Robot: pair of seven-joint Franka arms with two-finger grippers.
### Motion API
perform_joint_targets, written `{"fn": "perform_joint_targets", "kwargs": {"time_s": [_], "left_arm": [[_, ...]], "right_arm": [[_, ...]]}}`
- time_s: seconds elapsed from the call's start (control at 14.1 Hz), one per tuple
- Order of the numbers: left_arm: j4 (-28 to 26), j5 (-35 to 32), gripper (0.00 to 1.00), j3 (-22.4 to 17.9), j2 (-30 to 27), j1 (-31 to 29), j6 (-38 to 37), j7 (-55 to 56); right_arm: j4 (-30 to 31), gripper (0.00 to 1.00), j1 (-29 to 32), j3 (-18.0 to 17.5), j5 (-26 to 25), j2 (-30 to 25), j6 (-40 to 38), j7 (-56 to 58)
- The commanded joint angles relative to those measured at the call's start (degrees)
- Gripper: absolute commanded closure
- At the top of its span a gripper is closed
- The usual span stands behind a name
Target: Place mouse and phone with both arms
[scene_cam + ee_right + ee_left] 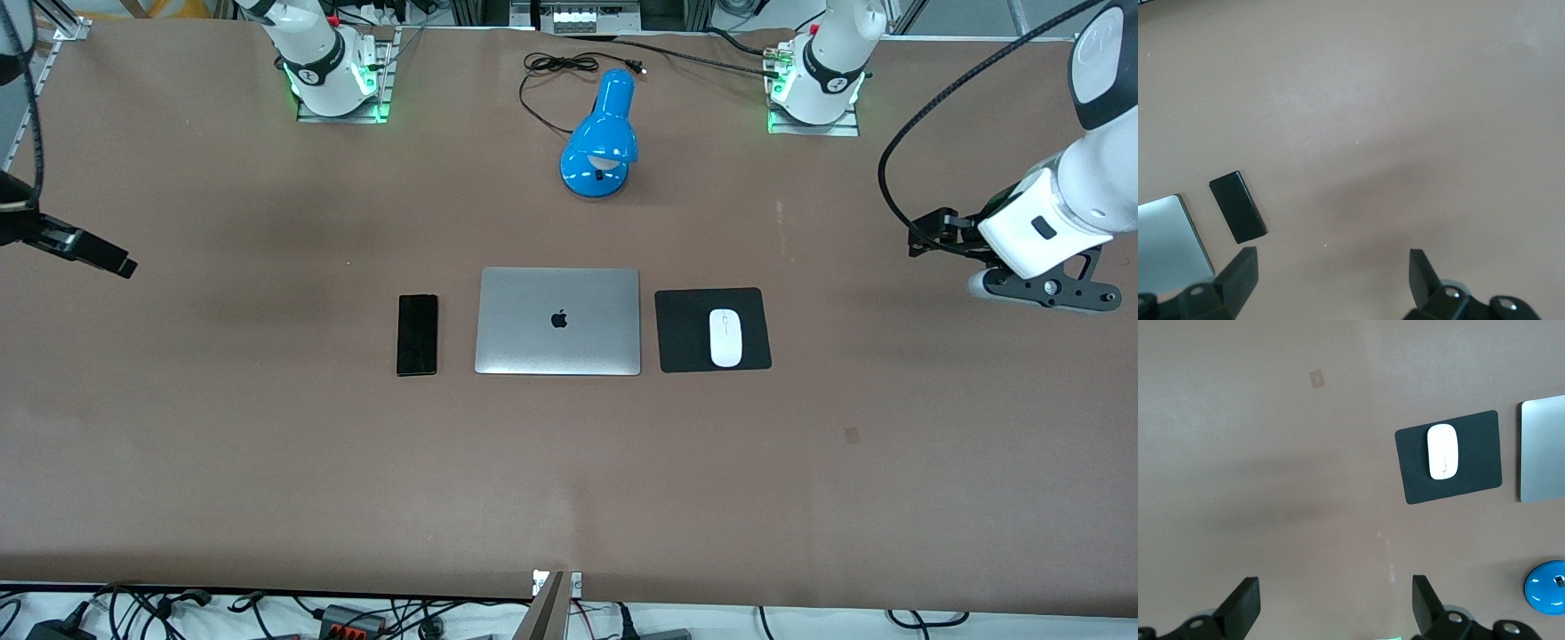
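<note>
The white mouse (725, 337) lies on a square black mat (685, 331) beside the closed silver laptop (558, 321), toward the left arm's end. The black phone (417, 335) lies flat beside the laptop, toward the right arm's end. My left gripper (925, 236) hangs open and empty over bare table at its own end; its wrist view (1335, 600) shows the mouse (1443, 451) well apart from it. My right gripper (124, 264) hangs open and empty over bare table at its own end; its wrist view (1331, 273) shows the phone (1237, 207) apart from it.
A blue desk lamp (600, 133) with a black cord (551, 71) stands farther from the front camera than the laptop, between the two arm bases. The brown table (569, 480) stretches wide around the row of objects.
</note>
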State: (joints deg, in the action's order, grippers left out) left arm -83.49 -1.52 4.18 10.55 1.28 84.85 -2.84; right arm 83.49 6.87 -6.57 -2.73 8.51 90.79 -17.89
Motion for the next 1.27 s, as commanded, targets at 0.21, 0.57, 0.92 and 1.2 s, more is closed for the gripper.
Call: {"fn": "perform_joint_targets", "kwargs": {"time_s": [0.21,0.57,0.92,1.2], "left_arm": [[3.78,-1.49,0.00,0.22,0.36,-1.98,0.75,-0.51],[-13.25,-0.15,0.00,-0.22,-11.33,-2.16,12.86,7.14],[-19.52,3.89,0.00,0.39,-15.21,-4.28,16.49,6.79],[-18.29,1.87,0.00,1.45,-14.51,-3.22,15.44,7.67]], "right_arm": [[2.29,0.00,1.21,-0.99,-0.96,-1.13,1.05,1.27],[2.38,0.00,1.39,-0.90,-1.05,-1.22,-0.97,10.15],[2.29,0.00,1.56,-0.73,-1.05,-1.30,-1.50,10.42],[2.20,0.00,1.65,-0.55,-0.88,-1.22,-1.50,10.33]]}}
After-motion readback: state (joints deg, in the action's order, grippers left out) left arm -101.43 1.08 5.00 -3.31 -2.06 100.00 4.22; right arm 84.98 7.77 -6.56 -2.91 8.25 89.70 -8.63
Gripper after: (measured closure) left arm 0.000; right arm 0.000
